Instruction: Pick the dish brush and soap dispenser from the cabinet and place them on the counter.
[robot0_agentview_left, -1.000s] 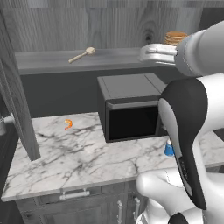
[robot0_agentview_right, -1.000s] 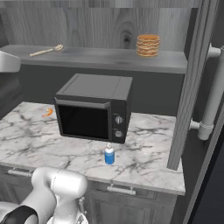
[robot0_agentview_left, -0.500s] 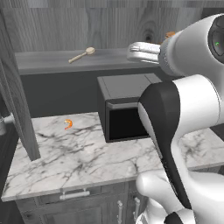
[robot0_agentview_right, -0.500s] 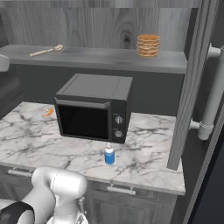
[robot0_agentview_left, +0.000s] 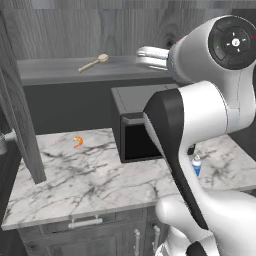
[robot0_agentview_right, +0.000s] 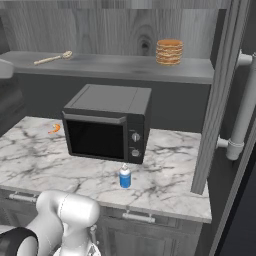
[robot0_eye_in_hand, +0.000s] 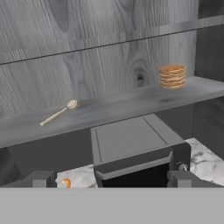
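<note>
kitchen, microwave (robot0_agentview_right: 106, 124), marble counter (robot0_agentview_right: 165, 182), cabinet (robot0_agentview_right: 110, 30)

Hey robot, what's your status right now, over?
Tool open, holding nothing. Dish brush lying on cabinet shelf; soap dispenser standing on counter. Microwave below the shelf, nothing blocking the brush.

Even, shadowless, slightly soft render

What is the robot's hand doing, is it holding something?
Gripper: open, holding nothing; the dish brush lies on the cabinet shelf.
</note>
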